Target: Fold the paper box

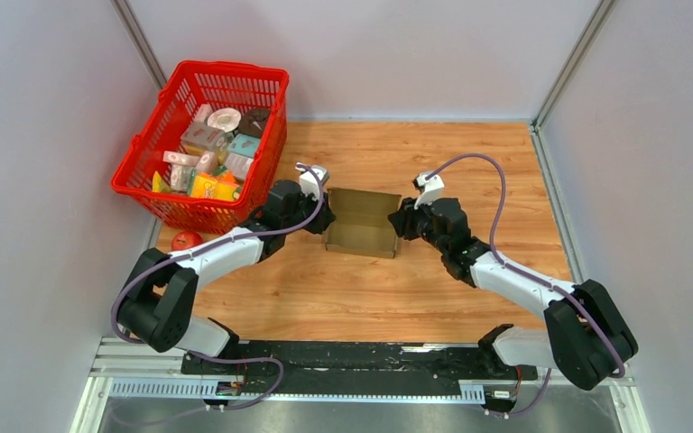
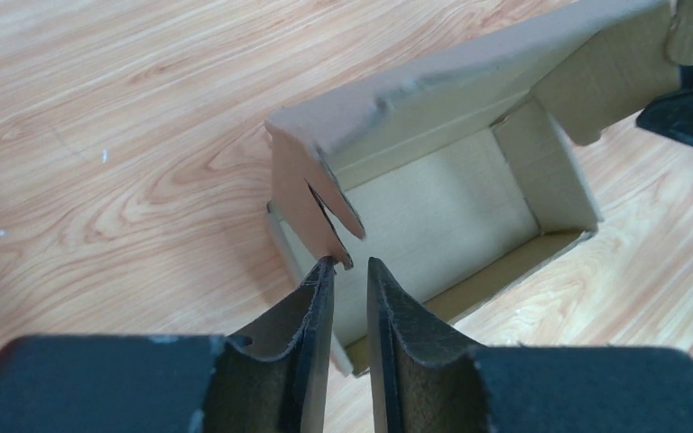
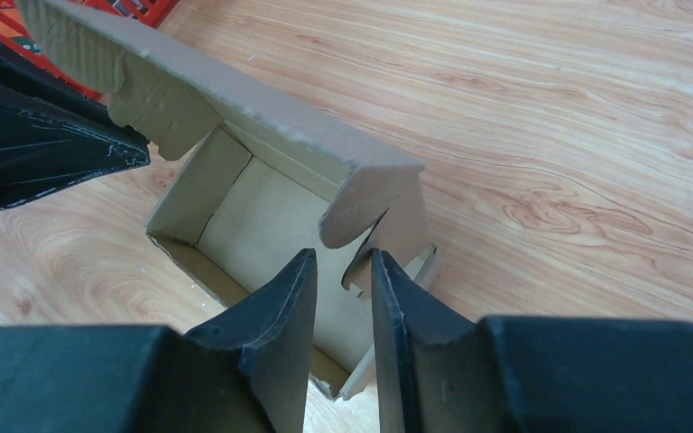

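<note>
Standing at mid-frame on the table (image 1: 370, 298), the box (image 1: 361, 230) has its walls up; the lid (image 2: 469, 86) is raised, not yet tucked. The left gripper (image 2: 347, 266) and right gripper (image 3: 338, 262) straddle the end walls, jaws narrowly apart; pinching or not, I can't tell.

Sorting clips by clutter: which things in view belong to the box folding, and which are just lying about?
Job in hand: paper box; left gripper at one end of it; right gripper at the other end.

Lying about: red basket; small packages inside it; small red round thing beside the basket.
</note>
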`<state>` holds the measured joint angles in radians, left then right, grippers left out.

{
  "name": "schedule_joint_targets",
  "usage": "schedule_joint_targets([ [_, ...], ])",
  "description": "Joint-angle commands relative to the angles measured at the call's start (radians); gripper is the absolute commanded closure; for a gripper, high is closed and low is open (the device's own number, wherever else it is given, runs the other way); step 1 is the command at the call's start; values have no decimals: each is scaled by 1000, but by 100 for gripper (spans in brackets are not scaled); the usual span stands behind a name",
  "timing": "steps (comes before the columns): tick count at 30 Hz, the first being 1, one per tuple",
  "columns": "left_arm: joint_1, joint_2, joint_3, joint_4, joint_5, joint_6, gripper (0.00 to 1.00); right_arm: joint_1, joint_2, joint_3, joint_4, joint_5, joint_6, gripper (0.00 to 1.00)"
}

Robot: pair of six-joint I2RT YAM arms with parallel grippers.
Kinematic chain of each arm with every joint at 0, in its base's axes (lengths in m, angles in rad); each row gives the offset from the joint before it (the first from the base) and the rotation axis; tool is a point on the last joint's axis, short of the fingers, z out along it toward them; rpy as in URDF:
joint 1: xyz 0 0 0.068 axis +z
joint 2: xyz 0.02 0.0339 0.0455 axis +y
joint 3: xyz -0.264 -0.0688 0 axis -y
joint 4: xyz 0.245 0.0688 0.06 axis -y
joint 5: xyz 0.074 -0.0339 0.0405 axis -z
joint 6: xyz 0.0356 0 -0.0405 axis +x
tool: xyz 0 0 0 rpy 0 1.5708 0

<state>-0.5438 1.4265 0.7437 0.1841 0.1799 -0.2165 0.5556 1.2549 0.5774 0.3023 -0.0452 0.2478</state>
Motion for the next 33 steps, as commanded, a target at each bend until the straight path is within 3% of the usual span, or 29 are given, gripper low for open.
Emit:
schedule_joint_targets([
  [1, -5, 20, 45, 89, 73, -72, 73, 10, 8, 30, 54, 2, 15, 71],
  [21, -42, 14, -139, 103, -16, -170, 76, 33, -54, -70, -49, 44, 107, 72],
  [25, -42, -73, -179, 71, -11, -188, 61, 33, -110, -85, -112, 44, 123, 68],
  [28, -42, -196, -196, 22, 15, -204, 43, 32, -161, -73, -201, 41, 131, 61],
  [33, -42, -333, -211, -98, 75, -210, 36, 33, -311, -50, -421, 22, 162, 50],
])
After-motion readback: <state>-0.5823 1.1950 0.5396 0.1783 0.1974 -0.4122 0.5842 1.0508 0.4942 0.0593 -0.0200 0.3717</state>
